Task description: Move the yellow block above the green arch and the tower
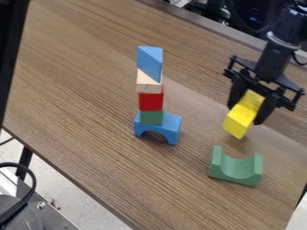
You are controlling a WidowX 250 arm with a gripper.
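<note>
Work surface viewed from above at slant by fixed camera; wooden table seen diagonally. Moderate range: whole block tower and green arch framed, robot arm caught at upper right, floor included at lower left.

From where I stand, no text, label, brand, number or sign can be read
</note>
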